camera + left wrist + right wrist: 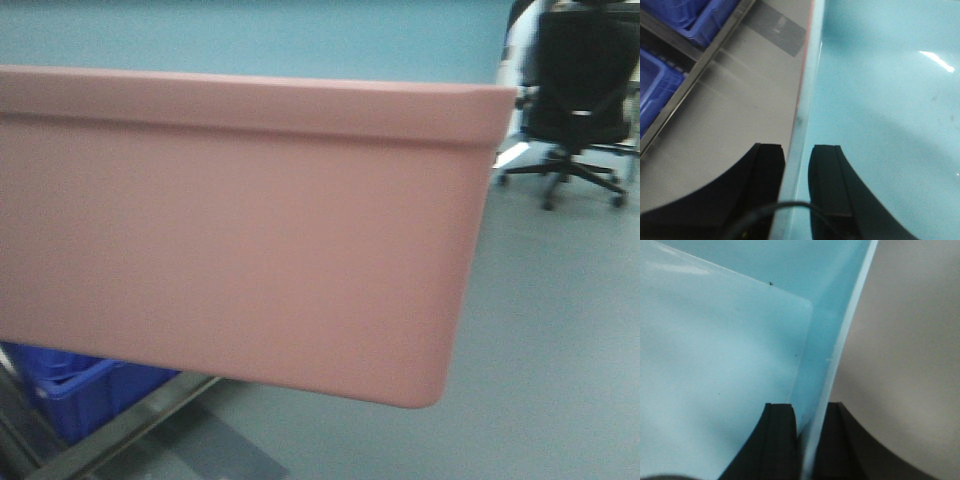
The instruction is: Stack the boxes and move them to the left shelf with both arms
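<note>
The salmon pink box (240, 230) hangs in the air close to the front camera and fills most of that view. The light blue box (880, 100) sits nested inside it; a thin pink edge (808, 50) shows just outside the blue rim. My left gripper (797, 150) is shut on that rim, one finger inside the blue box and one outside. My right gripper (810, 407) is shut on the opposite wall of the blue box (715, 365) in the same way. The left shelf is partly in view.
A steel frame bar (130, 425) with dark blue crates (80, 385) behind it stands low at the left, also seen as the bar (695, 75) and crates (655, 90) under my left wrist. Grey floor (900, 365) lies below. A black office chair (575, 90) stands at the far right.
</note>
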{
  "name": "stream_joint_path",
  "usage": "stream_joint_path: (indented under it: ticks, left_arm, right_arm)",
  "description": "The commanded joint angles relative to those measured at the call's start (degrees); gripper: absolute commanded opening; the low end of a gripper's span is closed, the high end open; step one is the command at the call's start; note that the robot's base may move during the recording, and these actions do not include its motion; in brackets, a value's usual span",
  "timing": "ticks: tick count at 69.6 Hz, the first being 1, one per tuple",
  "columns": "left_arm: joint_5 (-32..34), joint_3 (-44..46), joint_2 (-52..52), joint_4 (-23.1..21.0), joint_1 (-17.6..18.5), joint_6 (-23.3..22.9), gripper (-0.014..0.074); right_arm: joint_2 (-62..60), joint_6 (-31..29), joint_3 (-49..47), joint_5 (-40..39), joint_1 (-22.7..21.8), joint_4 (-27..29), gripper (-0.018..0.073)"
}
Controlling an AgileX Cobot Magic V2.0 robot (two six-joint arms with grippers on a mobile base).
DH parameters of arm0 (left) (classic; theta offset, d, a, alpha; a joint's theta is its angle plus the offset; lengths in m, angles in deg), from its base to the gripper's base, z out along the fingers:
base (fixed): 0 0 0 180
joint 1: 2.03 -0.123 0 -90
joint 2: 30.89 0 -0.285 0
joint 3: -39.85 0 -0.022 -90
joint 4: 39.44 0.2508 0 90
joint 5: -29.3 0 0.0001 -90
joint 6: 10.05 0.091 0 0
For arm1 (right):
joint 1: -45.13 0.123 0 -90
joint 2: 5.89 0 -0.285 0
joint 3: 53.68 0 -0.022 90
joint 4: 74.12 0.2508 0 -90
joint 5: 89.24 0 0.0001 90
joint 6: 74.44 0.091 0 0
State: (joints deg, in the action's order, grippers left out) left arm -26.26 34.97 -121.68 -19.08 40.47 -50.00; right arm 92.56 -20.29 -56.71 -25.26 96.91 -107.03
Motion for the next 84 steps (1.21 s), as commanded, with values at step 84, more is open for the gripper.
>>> stream_joint_path:
  ticks: [84]
  left_arm:
    - [13.7, 2.8, 2.9, -7.9, 2.9, 2.5, -0.0012]
  right_arm:
    - [-1.8, -1.1, -2.5, -16.7, 1.2, -0.3, 0.0058]
